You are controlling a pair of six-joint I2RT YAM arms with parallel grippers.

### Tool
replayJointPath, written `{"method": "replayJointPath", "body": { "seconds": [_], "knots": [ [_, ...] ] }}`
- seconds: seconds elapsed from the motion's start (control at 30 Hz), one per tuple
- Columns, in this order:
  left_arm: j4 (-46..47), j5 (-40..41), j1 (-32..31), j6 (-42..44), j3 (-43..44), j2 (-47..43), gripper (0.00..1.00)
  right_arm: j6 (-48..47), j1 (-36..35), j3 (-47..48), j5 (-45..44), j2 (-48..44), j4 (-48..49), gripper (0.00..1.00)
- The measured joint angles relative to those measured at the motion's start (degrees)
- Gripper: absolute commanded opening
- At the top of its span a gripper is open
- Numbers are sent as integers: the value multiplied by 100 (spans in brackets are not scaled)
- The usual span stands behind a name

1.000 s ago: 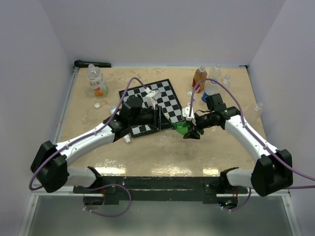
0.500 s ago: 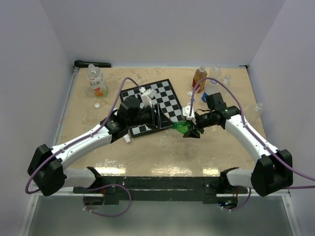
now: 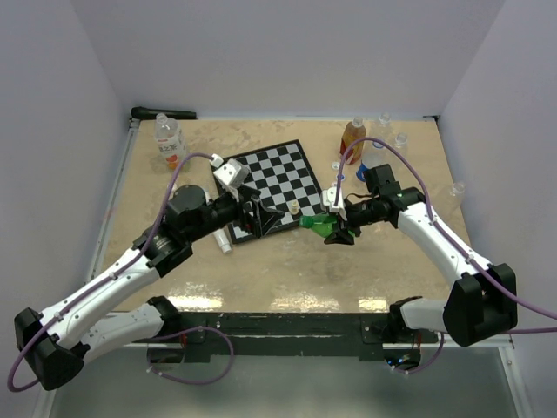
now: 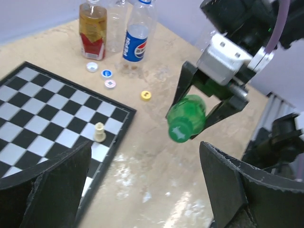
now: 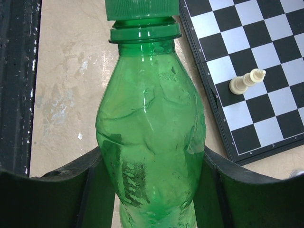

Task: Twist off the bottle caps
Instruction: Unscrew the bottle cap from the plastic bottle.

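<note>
— Which one is it working on?
— The green bottle (image 3: pixel 318 226), just right of the middle in the overhead picture. The right gripper (image 3: pixel 335 228) has both fingers clamped around the body and holds it roughly level, with the neck pointing left toward the chessboard (image 3: pixel 274 178).
— Cap on or off?
— On. The green cap (image 5: pixel 140 8) sits on the neck, at the top edge of the right wrist picture, just above the collar ring. I can't tell how tight it is.
— And the other arm?
— The left gripper (image 4: pixel 145 149) is spread wide with nothing between its fingers. It's apart from the bottle and faces the cap end, which shows right of centre in its own camera.
— What else is lying about?
— A cream chess piece (image 4: pixel 99 132) stands near the board's edge. Past it there's a loose yellow cap (image 4: pixel 146 95) on the table, with a few pale caps (image 4: pixel 110 83) further up-left. At the top of that view a Pepsi bottle (image 4: pixel 135 40) and a red-labelled bottle (image 4: pixel 92 33) stand upright.
</note>
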State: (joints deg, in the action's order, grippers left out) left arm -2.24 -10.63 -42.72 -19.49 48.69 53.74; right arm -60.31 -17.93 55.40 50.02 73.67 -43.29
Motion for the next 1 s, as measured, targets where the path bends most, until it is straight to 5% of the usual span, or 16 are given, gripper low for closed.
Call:
{"method": "replayJointPath", "body": {
  "seconds": [0.2, 0.47, 1.0],
  "knots": [
    [68, -81, 22, 1803, -501, -240, 100, -17, 0, 0, 0, 0, 0, 3],
    [407, -1180, 28, 3637, -997, -479, 100, -24, 0, 0, 0, 22, -4, 3],
    [1263, -2096, 28, 4426, -1003, 459, 100, -66, 0, 0, 2, 28, -24, 3]
  ]
}}
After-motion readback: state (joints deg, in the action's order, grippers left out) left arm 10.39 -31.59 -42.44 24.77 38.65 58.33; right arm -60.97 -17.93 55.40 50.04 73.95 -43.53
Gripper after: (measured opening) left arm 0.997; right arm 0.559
